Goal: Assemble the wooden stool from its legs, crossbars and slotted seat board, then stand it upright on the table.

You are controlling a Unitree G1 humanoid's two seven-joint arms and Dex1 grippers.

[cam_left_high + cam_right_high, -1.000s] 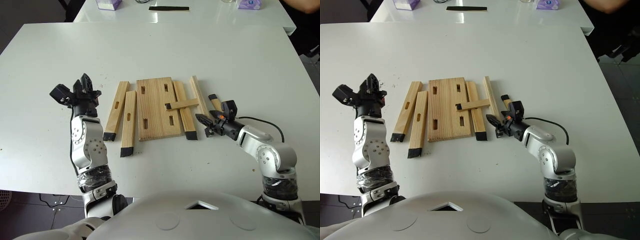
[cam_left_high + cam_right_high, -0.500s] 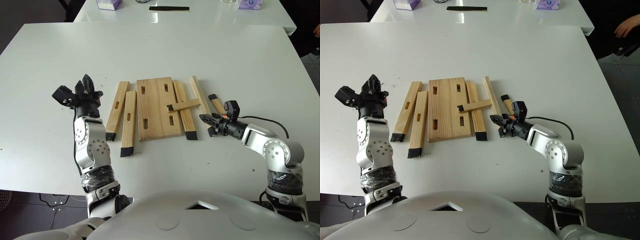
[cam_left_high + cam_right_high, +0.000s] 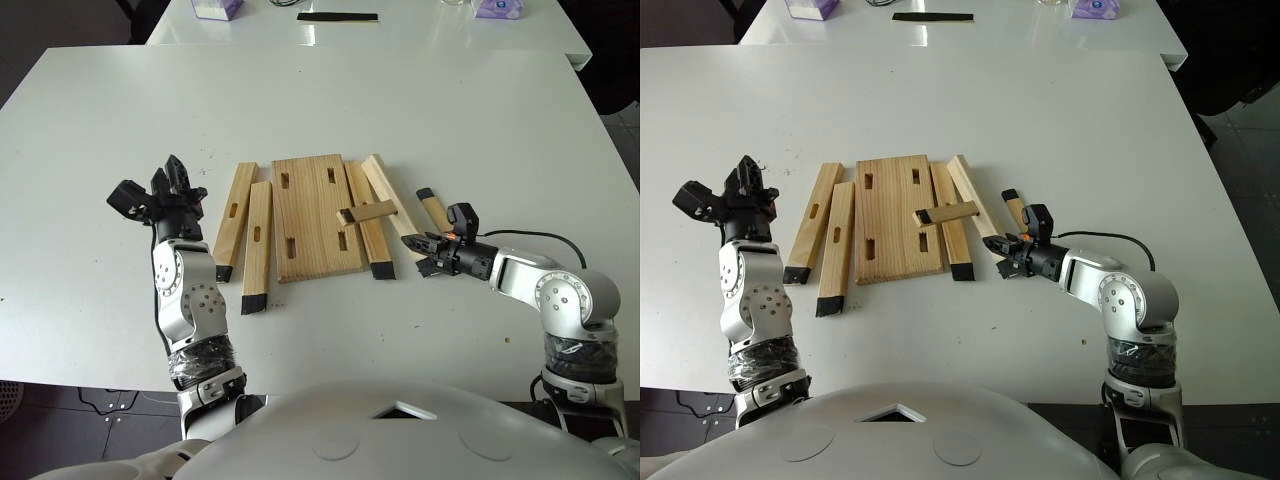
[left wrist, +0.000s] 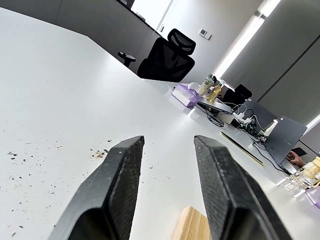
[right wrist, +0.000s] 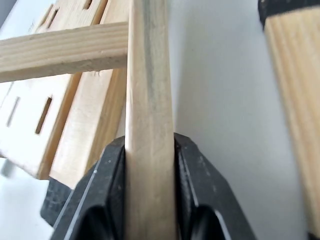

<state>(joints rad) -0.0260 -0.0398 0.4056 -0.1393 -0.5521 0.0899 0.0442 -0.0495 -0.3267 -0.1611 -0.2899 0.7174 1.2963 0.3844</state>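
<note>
While the jaws of the right gripper (image 5: pixel 149 155) pinch the near end of a long thin slat (image 3: pixel 390 192), the rest of that slat runs free, slanting away over the worktop (image 3: pixel 450 110) toward the seat board (image 3: pixel 318 215). Grip is a little in from the tip, and the contact patch looks small.

Just past the jaws, a short crossbar (image 3: pixel 367 212) lies across a black-footed leg (image 3: pixel 365 235) and onto the board's edge. Its outer end is joined to the slat. The slat's far end sits just beside the top of that leg. A stubby piece with a black tip (image 3: pixel 432 207) lies on the other side of the gripper, close by.

Left gripper (image 3: pixel 170 190) hangs over bare worktop, jaws spread with nothing between them. Two more slotted legs (image 3: pixel 235 220) (image 3: pixel 258 245) lie side by side between it and the board. All parts lie flat and nothing else is joined.

Risks, as judged:
- With the slat held near one end, any lift or swing levers against the pinch, so the slat may twist or slide out.
- A sideways sweep would drag the short crossbar off its perch or nudge the leg out of line.
- The left gripper is well apart from the slat, so it cannot steady the free end.
</note>
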